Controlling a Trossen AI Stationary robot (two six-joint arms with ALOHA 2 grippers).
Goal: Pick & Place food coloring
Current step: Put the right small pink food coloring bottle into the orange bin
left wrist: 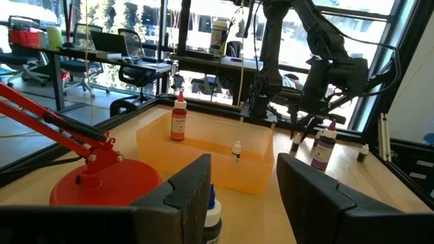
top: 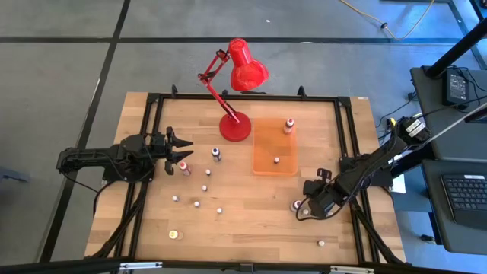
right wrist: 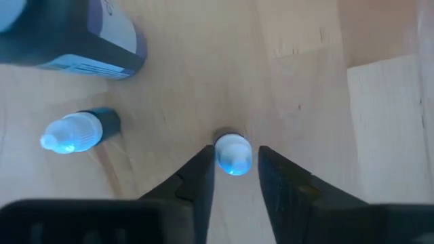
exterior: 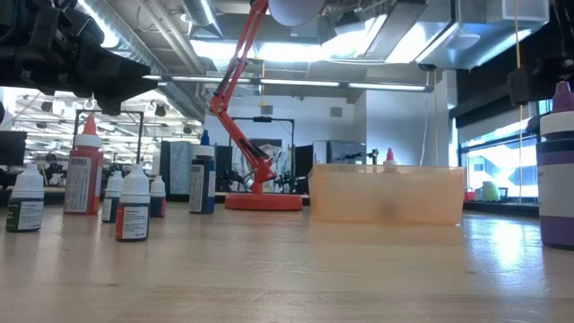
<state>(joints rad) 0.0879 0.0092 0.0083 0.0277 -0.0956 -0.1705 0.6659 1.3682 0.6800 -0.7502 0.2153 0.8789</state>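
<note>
My right gripper (right wrist: 233,177) points down near the table's right edge, partly open. Its fingers stand close on either side of a tiny white-capped food coloring bottle (right wrist: 233,153) that stands upright on the wood. A taller purple-capped bottle (top: 295,205) and another tiny bottle (right wrist: 76,131) stand just beside it. My left gripper (top: 181,154) waits open and level at the table's left, among several more small food coloring bottles (top: 205,187). One blue-tipped bottle (left wrist: 212,211) stands ahead of its fingers. My right gripper comes at the tiny bottle from above, with one finger (right wrist: 201,173) on each side of its white cap (right wrist: 233,144). Only slivers of gap show, and I cannot tell whether the fingers touch the cap. The bottle stands on the table.
A flat orange tray (top: 262,164) lies at the table's middle right, with a red-orange bottle (top: 289,125) and a tiny bottle (top: 276,160) in it. A red desk lamp (top: 235,126) stands left of it. Lone bottles stand near the front edge (top: 321,243).
</note>
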